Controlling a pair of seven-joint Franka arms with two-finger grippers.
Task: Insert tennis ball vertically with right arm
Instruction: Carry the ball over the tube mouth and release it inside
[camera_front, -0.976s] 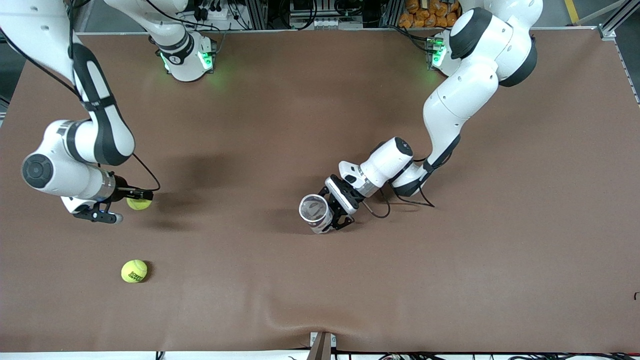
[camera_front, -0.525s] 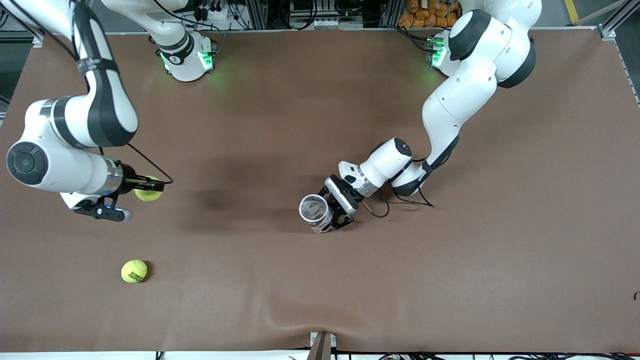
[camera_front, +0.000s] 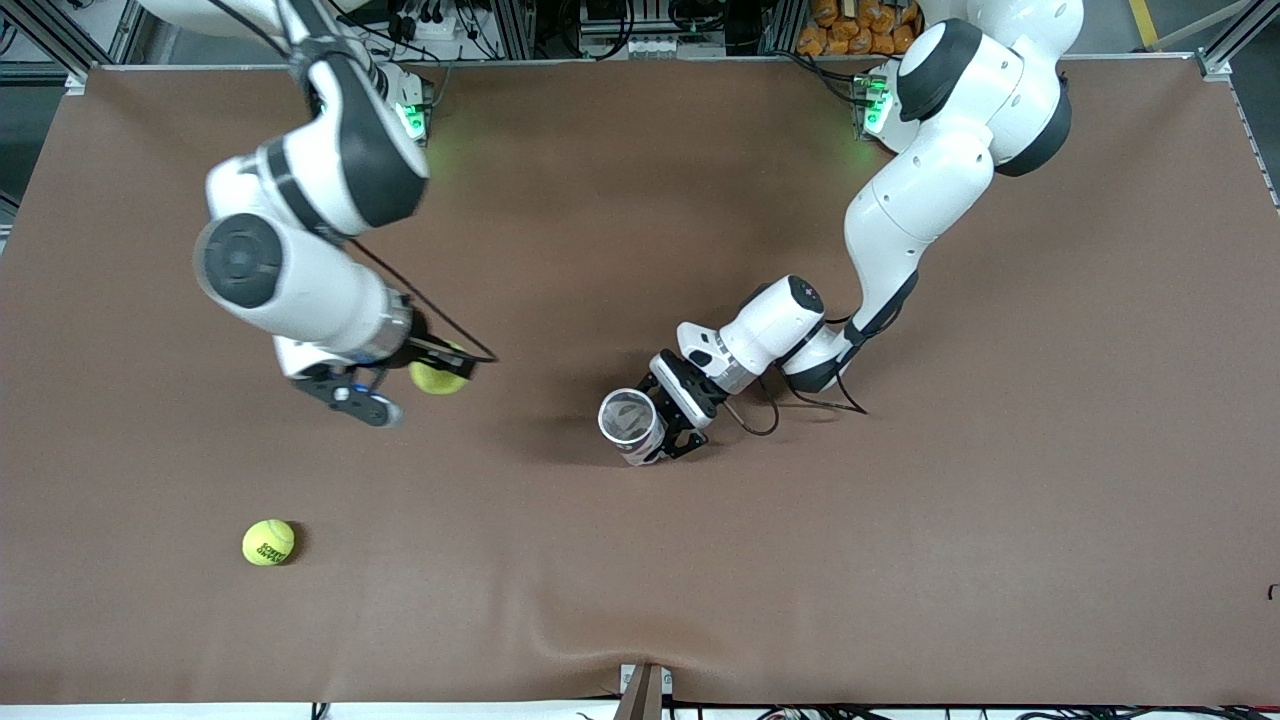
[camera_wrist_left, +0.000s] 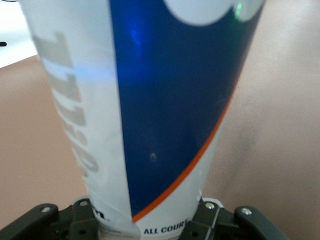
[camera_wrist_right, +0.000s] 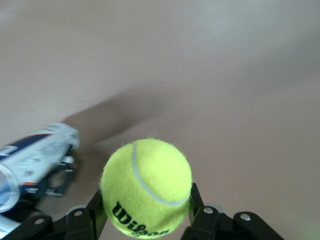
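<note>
The held tennis ball (camera_wrist_right: 146, 187) is bright yellow-green with a white curved seam and black lettering. A second yellow-green ball (camera_front: 268, 542) with dark print lies near the table's front edge. The can (camera_wrist_left: 145, 110) shows deep blue, pale grey-white lettered panels and a thin orange stripe. The table (camera_front: 1000, 520) is plain brown. Both arms are white with black bands.

Right gripper (camera_front: 440, 372) holds a tennis ball (camera_front: 432, 378) above the table (camera_front: 1000, 500); left gripper (camera_front: 668, 420) grips a can (camera_front: 630, 425).
</note>
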